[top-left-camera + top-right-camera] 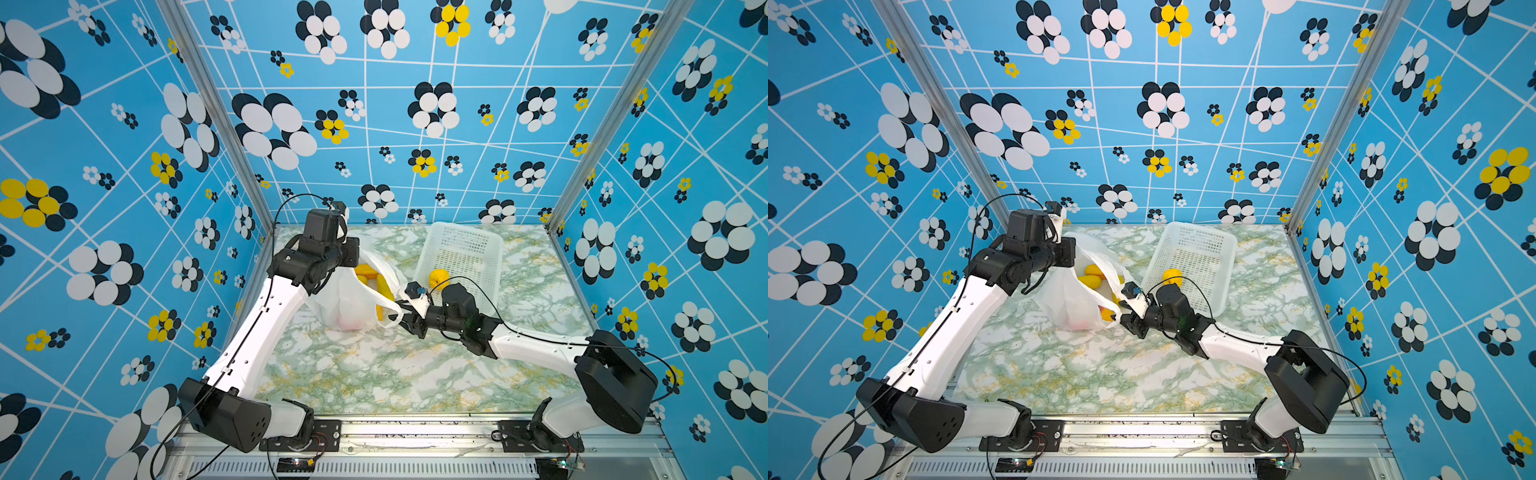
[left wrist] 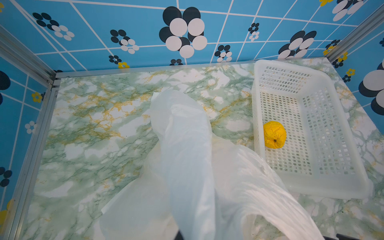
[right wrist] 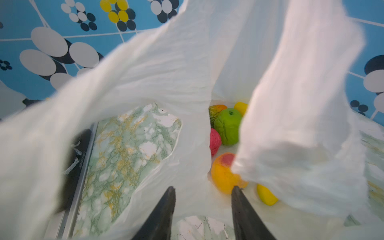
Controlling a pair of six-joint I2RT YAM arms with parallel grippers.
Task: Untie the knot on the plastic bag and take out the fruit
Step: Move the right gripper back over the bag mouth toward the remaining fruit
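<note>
Seemingly unknotted: one fruit [image 2: 274, 134] in basket [image 2: 256, 99], other fruits [image 3: 227, 126] in plastic bag [image 1: 349, 299]; left gripper [image 1: 352, 250] jaws pinch it, right gripper [image 3: 203, 189] jaws spread.

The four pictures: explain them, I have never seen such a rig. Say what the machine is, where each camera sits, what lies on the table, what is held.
Two robot arms stand at a marbled table. Both top views look down from overhead; each wrist view comes from a camera on one arm. On the table lie a plastic bag of fruit and a white basket with one yellow fruit. The left fingers pinch the bag's plastic, holding it up. The right fingers stand open at the bag's mouth, empty.
</note>
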